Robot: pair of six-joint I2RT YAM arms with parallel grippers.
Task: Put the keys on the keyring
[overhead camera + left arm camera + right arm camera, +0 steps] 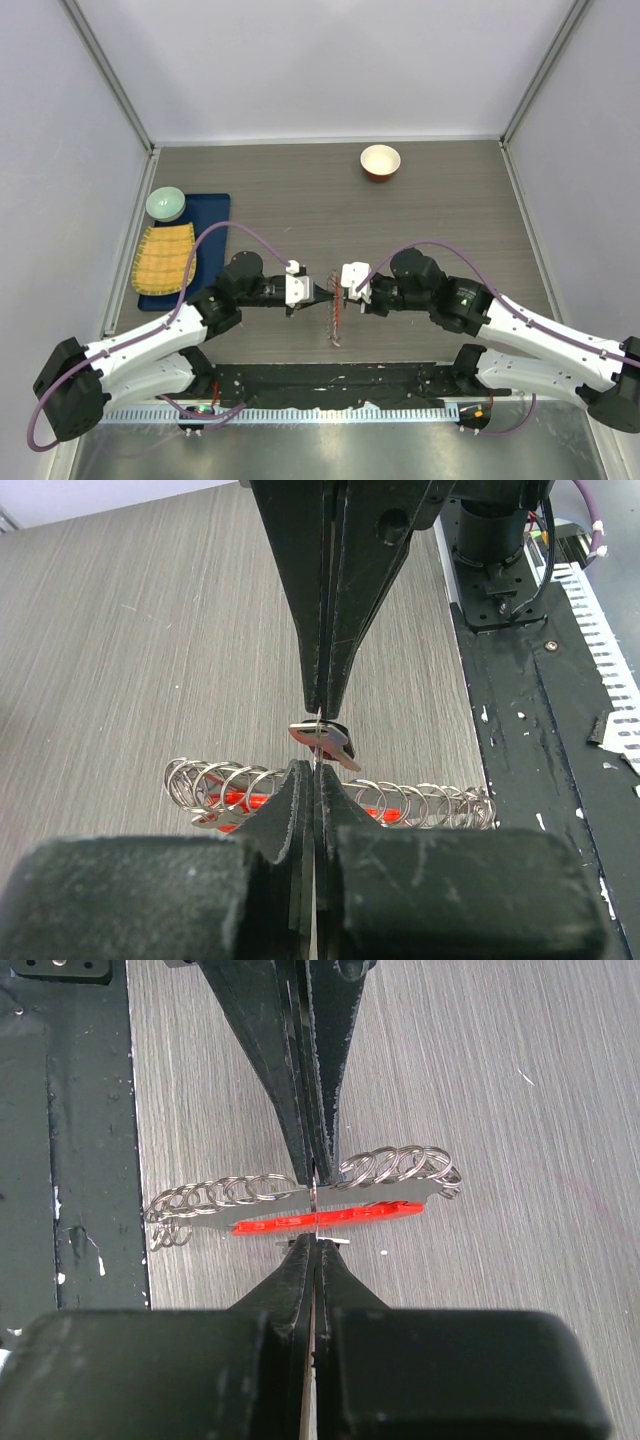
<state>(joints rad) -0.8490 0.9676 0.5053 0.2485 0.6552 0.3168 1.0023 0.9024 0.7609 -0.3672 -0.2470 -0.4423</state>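
Both grippers, left (318,291) and right (340,290), meet tip to tip, both clenched on one keyring. The keyring (330,1218) is held above the bench (450,220) between them, its long axis crosswise to the fingers, equally near both arms.

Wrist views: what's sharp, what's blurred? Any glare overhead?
Left wrist: silvery ring chain with red bar sharp, left gripper blurred up close. Right wrist: likewise, right gripper soft up close. Top external: even light, faint shadows, no glare on the grey wood-grain table.
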